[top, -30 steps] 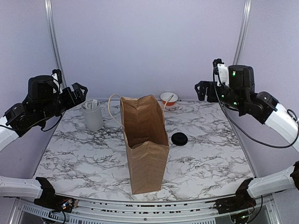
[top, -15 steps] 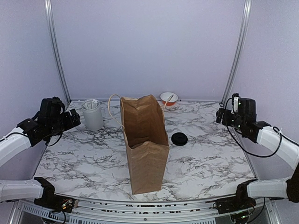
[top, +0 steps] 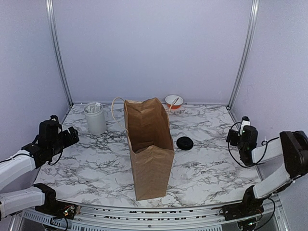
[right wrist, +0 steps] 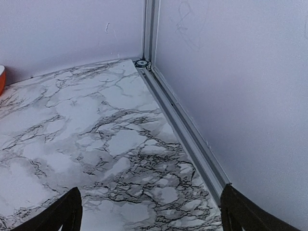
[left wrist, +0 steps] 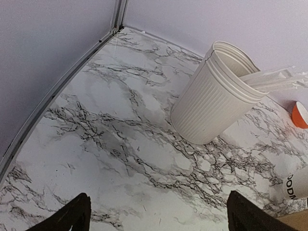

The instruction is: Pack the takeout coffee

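Observation:
One white paper cup with dark lettering (left wrist: 295,185) peeks in at the right edge of the left wrist view, next to a corner of the brown paper bag (left wrist: 294,223). From above, the bag (top: 150,154) stands open mid-table and hides that cup. A round black lid (top: 184,143) lies just right of the bag. My left gripper (top: 70,135) hovers low at the table's left edge, open and empty (left wrist: 159,214). My right gripper (top: 233,137) sits low by the right wall, open with nothing in it (right wrist: 150,208).
A ribbed grey-white canister (top: 95,119) (left wrist: 215,98) of utensils stands back left. A small orange-and-white bowl (top: 173,102) (left wrist: 299,114) sits at the back behind the bag. A metal rail (right wrist: 180,120) runs along the right wall. The bag's handle loop (top: 114,111) sticks out to its left.
Both arms have dropped from a raised pose to low positions at the table's sides, pulling back toward the near edge. Both grippers stayed open; bag, lid and canister have not moved.

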### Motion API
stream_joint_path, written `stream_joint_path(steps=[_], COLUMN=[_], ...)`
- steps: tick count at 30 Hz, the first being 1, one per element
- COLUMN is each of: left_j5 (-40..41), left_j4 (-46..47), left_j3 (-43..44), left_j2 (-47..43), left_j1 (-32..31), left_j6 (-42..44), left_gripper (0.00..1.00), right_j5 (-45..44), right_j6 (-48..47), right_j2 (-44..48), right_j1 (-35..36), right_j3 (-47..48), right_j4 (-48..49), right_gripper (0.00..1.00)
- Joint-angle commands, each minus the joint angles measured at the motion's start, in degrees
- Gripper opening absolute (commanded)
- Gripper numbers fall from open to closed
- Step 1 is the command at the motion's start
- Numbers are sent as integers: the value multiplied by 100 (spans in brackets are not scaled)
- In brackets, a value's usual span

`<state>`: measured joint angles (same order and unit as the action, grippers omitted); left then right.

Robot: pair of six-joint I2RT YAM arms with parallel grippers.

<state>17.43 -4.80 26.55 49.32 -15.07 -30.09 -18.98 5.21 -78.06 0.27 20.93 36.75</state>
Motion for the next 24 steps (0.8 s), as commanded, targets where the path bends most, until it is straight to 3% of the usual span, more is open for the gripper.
stream_joint_path(steps=[1, 5, 11, 16, 24], left_j5=[-142, -90, 506, 1319, 1159], left_j4=[1012, 1300, 2394, 2913, 5712], left_j3=[-276, -390, -700, -531, -1178], left_j2=[-135, -64, 24, 771, 2226], left_j1=[97, 204, 234, 411, 974], left_j6=[256, 503, 1423, 2194, 2542], left_gripper=[99, 99, 99, 99, 99], right_j5=[235, 707, 334, 299, 314], right_j6=[-500, -948, -907, -948, -953], right_j2=[-812, -1436, -1372, -1387, -1409], right_j1=[-19, 152, 239, 272, 272], right_j3=[-518, -1081, -847, -856, -863], right_j4=[2956, 4838, 4215, 4320, 4358], right_gripper=[95, 93, 100, 100, 100])
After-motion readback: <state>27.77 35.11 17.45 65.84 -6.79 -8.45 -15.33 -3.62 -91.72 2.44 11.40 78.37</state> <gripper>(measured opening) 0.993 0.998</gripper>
